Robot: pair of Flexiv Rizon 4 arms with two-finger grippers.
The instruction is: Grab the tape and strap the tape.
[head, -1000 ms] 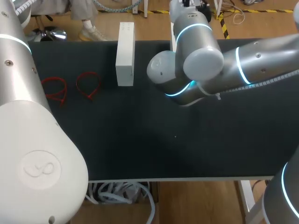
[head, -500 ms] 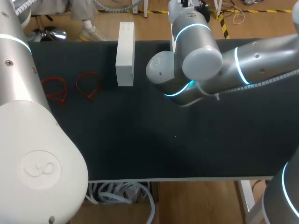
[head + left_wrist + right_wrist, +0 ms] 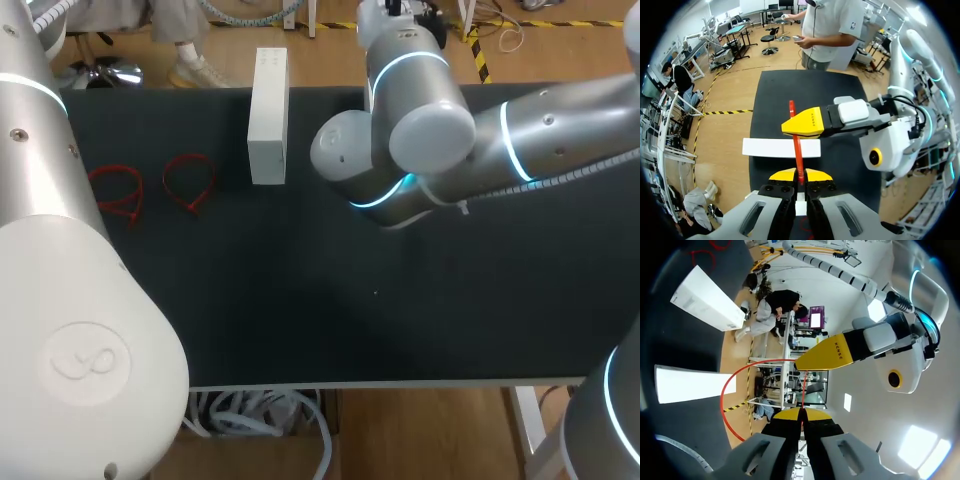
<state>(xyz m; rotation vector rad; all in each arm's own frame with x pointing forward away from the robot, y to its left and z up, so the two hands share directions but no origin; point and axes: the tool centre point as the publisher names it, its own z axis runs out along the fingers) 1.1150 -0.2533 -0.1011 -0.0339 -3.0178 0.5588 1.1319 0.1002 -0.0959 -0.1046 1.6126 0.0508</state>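
Observation:
A red strap (image 3: 797,145) rises straight from between the yellow tips of my left gripper (image 3: 800,175), which is shut on it. The strap passes my right gripper's yellow fingers (image 3: 807,122), which pinch it higher up. In the right wrist view my right gripper (image 3: 800,415) is shut on the same strap (image 3: 726,390), which bows out in a loop towards the left gripper's yellow fingertips (image 3: 827,357). In the head view both grippers and the strap are out of view beyond the top edge. Two more red straps (image 3: 120,190) (image 3: 190,182) lie looped on the black table at the left.
A long white box (image 3: 268,115) lies at the table's far edge, left of my right arm; a second white box (image 3: 765,147) shows below the grippers in the left wrist view. My left arm (image 3: 60,250) fills the near left corner. The table (image 3: 400,310) is black.
My right arm's wrist has crept slightly to the left. Both grips on the strap are unchanged.

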